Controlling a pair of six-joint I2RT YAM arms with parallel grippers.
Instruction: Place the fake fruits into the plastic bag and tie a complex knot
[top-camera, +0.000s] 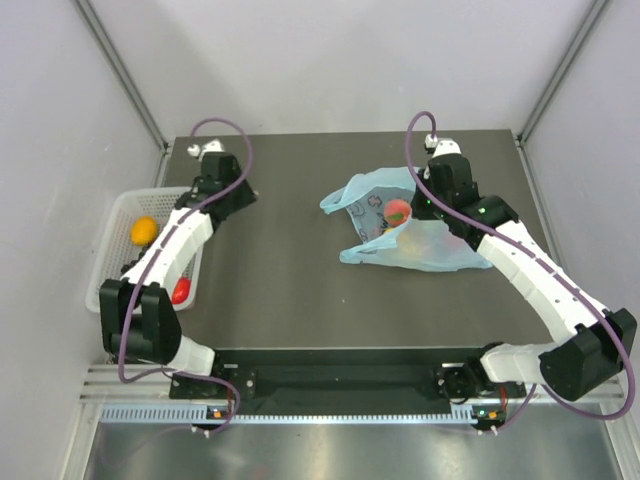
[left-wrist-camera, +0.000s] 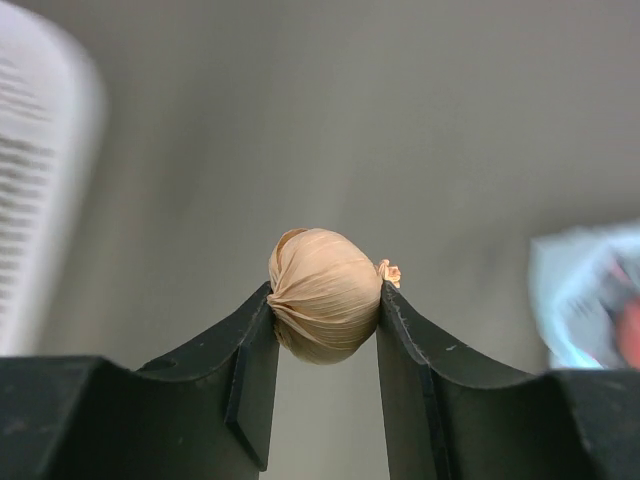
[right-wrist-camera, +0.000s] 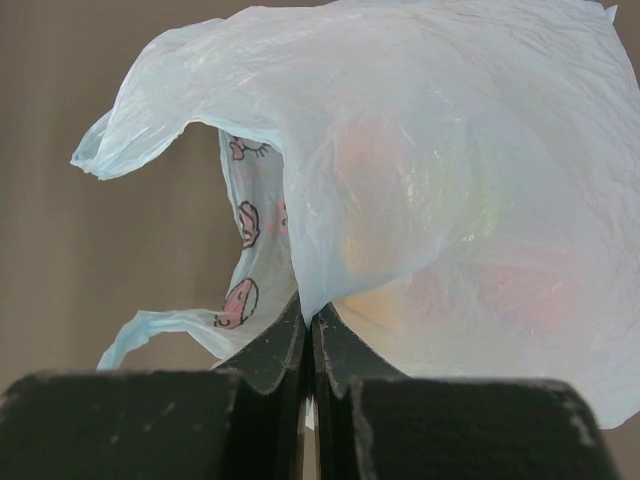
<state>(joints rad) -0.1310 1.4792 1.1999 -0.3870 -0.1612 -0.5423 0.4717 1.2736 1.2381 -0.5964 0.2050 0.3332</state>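
A tan, ribbed fake fruit sits pinched between the two fingers of my left gripper, held up off the table. Seen from above, the left gripper is at the far left of the table, beside the basket. The light-blue plastic bag lies right of centre with its mouth facing left. A red fruit and pale yellow shapes show through it. My right gripper is shut on a fold of the bag and holds the mouth up. A loose handle trails left.
A white mesh basket sits off the table's left edge with an orange fruit and a red one inside. Bare dark tabletop lies between the basket and the bag. Grey walls close in the back and sides.
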